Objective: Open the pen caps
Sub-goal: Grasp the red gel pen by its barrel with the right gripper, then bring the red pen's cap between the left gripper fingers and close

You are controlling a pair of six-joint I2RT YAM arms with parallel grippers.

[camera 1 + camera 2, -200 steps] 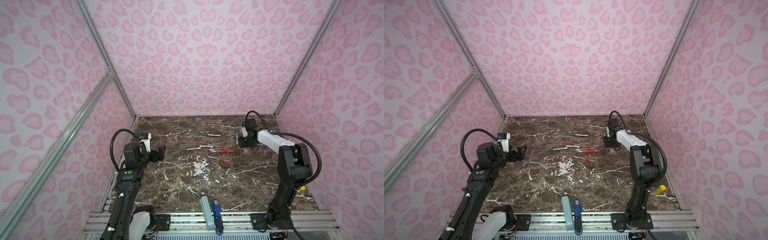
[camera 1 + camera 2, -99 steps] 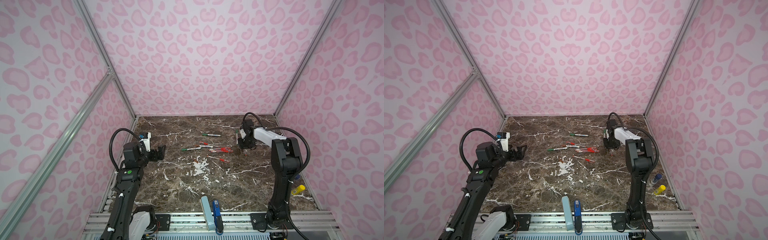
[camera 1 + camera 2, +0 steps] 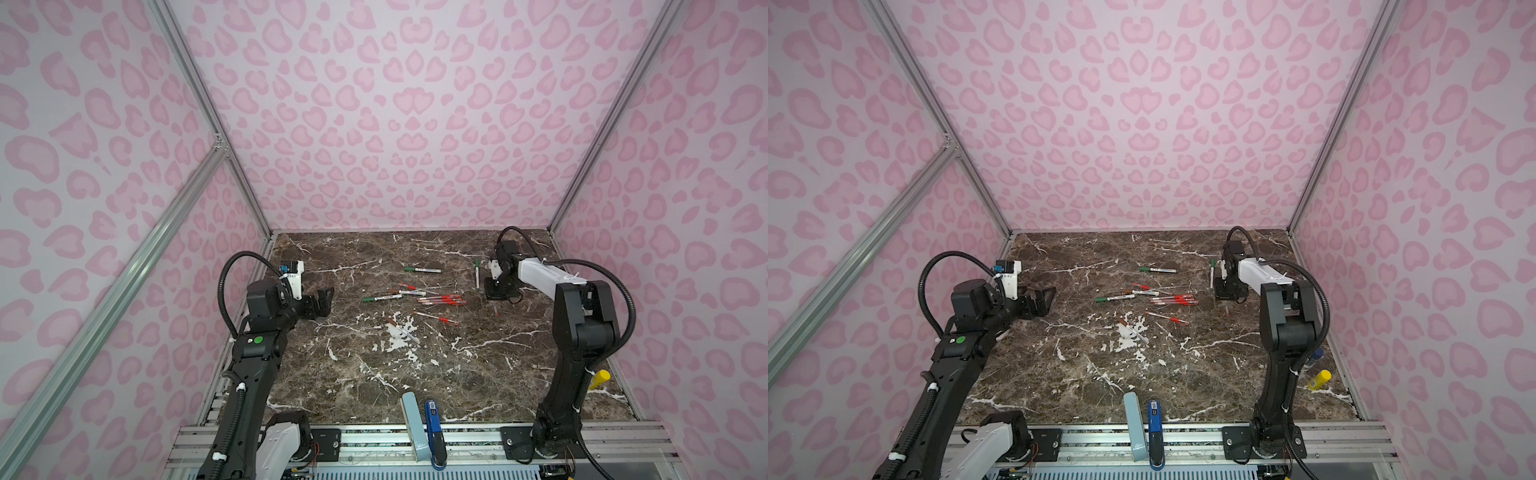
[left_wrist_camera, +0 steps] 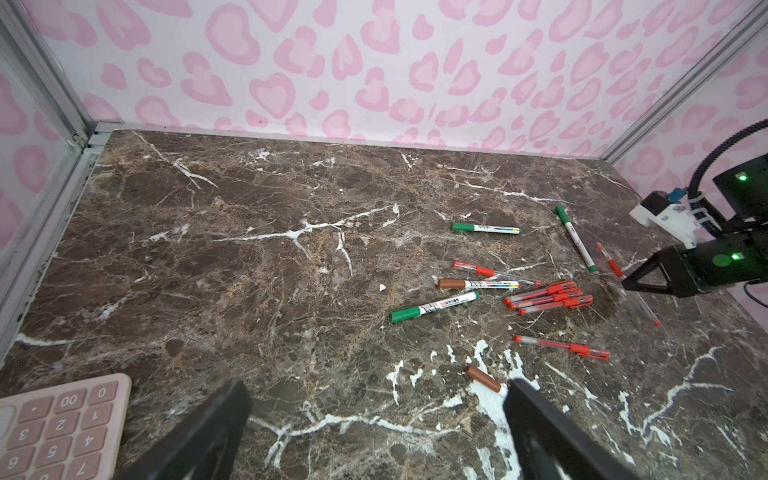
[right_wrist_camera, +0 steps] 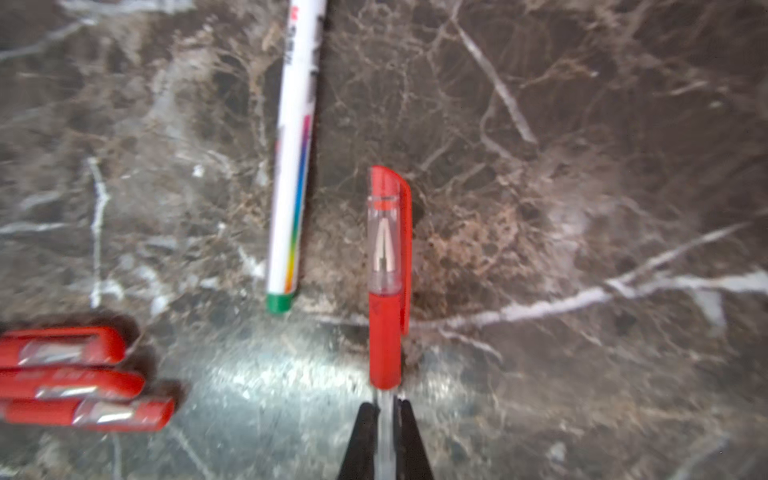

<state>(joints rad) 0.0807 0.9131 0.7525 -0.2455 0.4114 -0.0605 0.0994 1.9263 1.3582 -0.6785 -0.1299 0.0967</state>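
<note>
On marble top (image 3: 457, 365), right jaws pinching clear-barrelled red-capped pen (image 5: 385, 332), left jaws spread

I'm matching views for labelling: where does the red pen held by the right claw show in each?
Top view: red pen pokes from under right claw.
Top view: same.
Left wrist: crossing the claw tip.
Right wrist: centre.
Landmark: green-capped marker alongside.

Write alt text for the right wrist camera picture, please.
The right gripper is shut on the clear barrel of a red-capped pen lying on a brown marble table. A white marker lies alongside; three more red pens lie nearby.
</note>
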